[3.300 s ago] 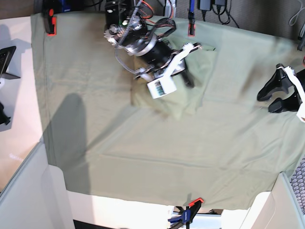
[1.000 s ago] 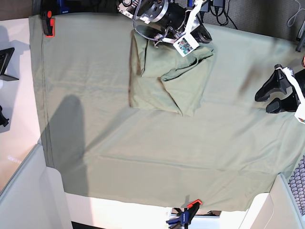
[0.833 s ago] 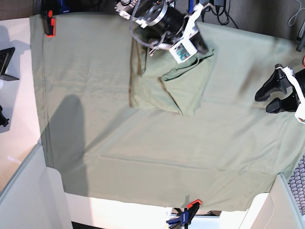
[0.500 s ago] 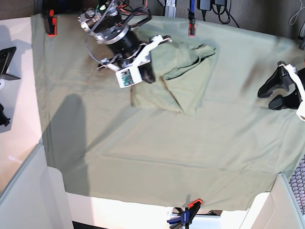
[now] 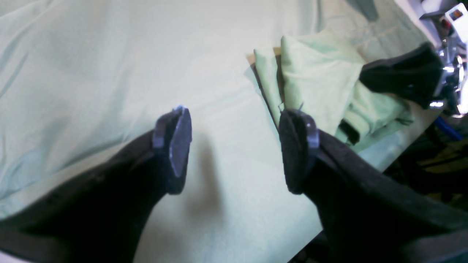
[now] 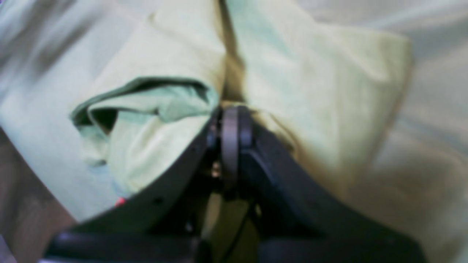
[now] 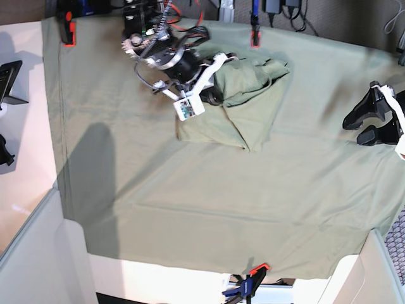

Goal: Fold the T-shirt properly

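No legible text; sticker on right arm too small to read

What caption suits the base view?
Right gripper, shut, works at the partly folded T-shirt on the green tablecloth; left gripper waits open, aside.

The T-shirt lies bunched up on the tablecloth, near the far edge and a bit past the middle in the base view. The right gripper sits at the shirt's left side, touching it. The left gripper is well apart, over the cloth at that view's right edge.
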`<state>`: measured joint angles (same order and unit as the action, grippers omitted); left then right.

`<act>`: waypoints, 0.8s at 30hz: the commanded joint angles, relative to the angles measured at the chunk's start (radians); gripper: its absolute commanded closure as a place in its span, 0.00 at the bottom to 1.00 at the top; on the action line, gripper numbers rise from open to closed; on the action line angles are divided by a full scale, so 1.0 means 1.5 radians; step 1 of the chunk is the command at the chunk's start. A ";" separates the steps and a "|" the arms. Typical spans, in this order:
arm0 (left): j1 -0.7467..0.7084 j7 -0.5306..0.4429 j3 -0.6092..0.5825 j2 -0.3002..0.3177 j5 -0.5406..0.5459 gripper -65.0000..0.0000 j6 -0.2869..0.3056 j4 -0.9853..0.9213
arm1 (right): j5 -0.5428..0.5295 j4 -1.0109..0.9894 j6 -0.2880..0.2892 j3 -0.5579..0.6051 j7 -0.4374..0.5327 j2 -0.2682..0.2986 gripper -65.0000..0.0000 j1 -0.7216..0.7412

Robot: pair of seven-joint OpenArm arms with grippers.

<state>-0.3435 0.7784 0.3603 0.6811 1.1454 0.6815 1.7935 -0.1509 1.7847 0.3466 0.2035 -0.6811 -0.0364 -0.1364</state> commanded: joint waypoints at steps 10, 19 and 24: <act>0.003 -0.009 0.007 0.013 0.014 0.38 0.011 0.010 | 0.032 -0.038 0.005 0.080 0.065 -0.077 1.00 0.123; 0.004 -0.009 0.007 0.014 0.012 0.38 0.011 0.010 | 0.051 -0.088 0.005 0.082 0.005 -0.075 1.00 0.191; 0.004 -0.009 0.007 0.026 -0.001 0.38 0.011 0.010 | 0.056 -0.005 0.005 0.068 -0.040 -0.031 1.00 0.146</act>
<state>-0.3435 0.7860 0.3603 0.6971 1.1263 0.6819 1.7935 -0.0616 1.7634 0.3538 0.3099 -0.7593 -0.0795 0.0692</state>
